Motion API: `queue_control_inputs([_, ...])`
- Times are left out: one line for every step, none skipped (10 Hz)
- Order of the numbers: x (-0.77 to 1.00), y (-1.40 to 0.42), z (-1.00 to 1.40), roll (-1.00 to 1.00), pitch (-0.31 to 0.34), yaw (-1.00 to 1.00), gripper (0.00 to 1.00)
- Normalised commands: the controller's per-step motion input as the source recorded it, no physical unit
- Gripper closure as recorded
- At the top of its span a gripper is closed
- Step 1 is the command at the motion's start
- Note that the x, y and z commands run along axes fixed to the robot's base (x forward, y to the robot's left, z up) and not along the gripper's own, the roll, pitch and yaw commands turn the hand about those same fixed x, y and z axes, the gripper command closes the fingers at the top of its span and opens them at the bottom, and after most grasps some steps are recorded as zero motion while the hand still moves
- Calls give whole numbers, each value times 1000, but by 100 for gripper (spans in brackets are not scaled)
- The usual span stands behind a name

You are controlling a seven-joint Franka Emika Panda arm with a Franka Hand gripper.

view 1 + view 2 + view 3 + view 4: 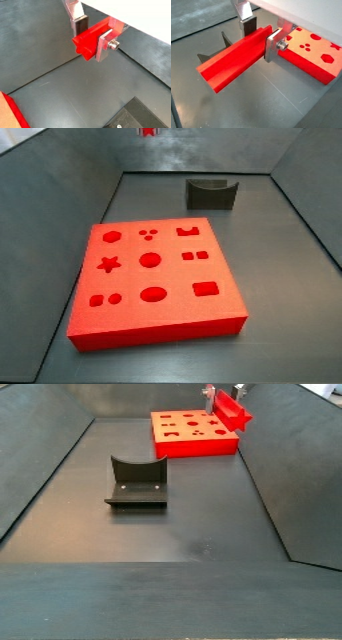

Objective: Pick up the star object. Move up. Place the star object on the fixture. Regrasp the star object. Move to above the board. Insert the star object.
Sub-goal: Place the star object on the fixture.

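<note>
The two-finger gripper [259,36] with flat silver plates and dark pads hangs high in the air, and its jaws are closed narrow around the star object [234,61], a small bright red peg seen as a short rod. In both wrist views the peg sits clamped between the two plates, one silver finger [105,46] pressed flat against its side, with most of its length jutting out beyond the fingers. In a wrist view its end face [85,50] shows notched points.

The board [156,280], a large thick bright red rectangular slab with a star-shaped hole, circles, squares, an oval and a hexagon sunk into its top, lies flat on the dark grey floor [174,524]. In a side view the held peg [233,408] appears above the board's far edge, well clear of its surface. In a wrist view the board [312,54] lies below and beside the gripper.

The fixture [136,482], a small dark grey-black block with a curved U-shaped notch on top, stands on the floor well apart from the board, with nothing resting in its notch.
</note>
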Motion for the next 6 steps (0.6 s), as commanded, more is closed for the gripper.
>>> queue_control_inputs([1000, 410, -180, 200, 252, -723, 100])
queue_control_inputs([1000, 387, -171, 162, 233, -585, 100])
queue_control_inputs([1000, 349, -151, 109, 199, -336, 100])
queue_control_inputs([1000, 336, -142, 69, 188, -208, 100])
queue_control_inputs([1000, 312, -130, 25, 176, -104, 100])
queue_control_inputs([1000, 301, -123, 20, 173, -76, 100])
